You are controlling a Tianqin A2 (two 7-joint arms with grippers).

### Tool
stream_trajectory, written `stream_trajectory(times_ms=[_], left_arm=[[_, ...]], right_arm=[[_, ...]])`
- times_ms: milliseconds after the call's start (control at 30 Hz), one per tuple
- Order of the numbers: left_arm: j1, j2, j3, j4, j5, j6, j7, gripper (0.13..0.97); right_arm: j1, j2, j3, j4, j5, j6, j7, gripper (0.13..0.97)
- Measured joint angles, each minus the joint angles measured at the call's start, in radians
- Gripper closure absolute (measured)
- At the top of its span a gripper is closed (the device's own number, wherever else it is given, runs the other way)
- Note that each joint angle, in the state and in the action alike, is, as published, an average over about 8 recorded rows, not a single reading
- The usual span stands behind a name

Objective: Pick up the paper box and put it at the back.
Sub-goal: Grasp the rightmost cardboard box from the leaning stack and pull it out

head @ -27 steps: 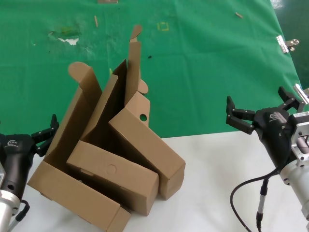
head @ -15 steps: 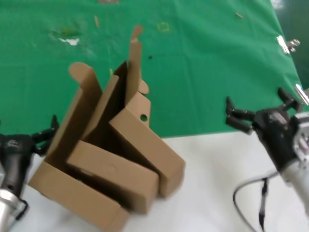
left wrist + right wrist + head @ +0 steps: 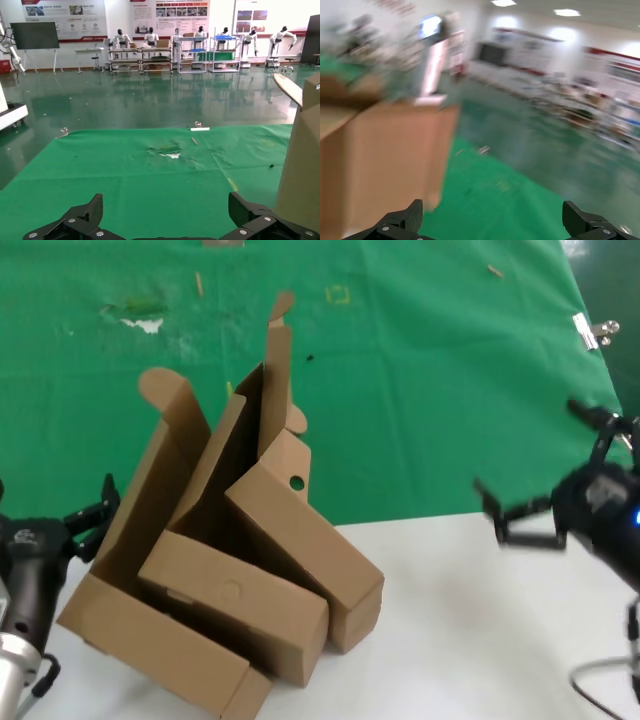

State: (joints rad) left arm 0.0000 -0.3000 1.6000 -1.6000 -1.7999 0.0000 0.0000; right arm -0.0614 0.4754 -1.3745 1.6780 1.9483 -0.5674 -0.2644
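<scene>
No text or label can be read.

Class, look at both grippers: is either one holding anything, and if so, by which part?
Nothing is held. The left gripper is open beside the cartons; the right gripper is open above the cloth's near edge, well clear of the paper box.

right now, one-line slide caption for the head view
Open left claw beside leaning cardboard boxes, paper box among them; open right claw over the green cloth edge.
</scene>
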Motion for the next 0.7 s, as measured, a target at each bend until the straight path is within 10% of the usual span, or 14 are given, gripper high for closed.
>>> stream_trajectory(times_ms=[267, 700], left_arm=[[0.0, 0.0, 0.0, 0.0, 0.0, 0.0, 0.0, 0.293], [0.0, 0.0, 0.0, 0.0, 0.0, 0.0, 0.0, 0.293]], right_arm=[[-0.037, 0.121, -0.041, -0.097, -0.028, -0.219, -0.26, 0.129], [0.002, 0.139, -0.18, -0.16, -0.091, -0.27, -0.351, 0.129]])
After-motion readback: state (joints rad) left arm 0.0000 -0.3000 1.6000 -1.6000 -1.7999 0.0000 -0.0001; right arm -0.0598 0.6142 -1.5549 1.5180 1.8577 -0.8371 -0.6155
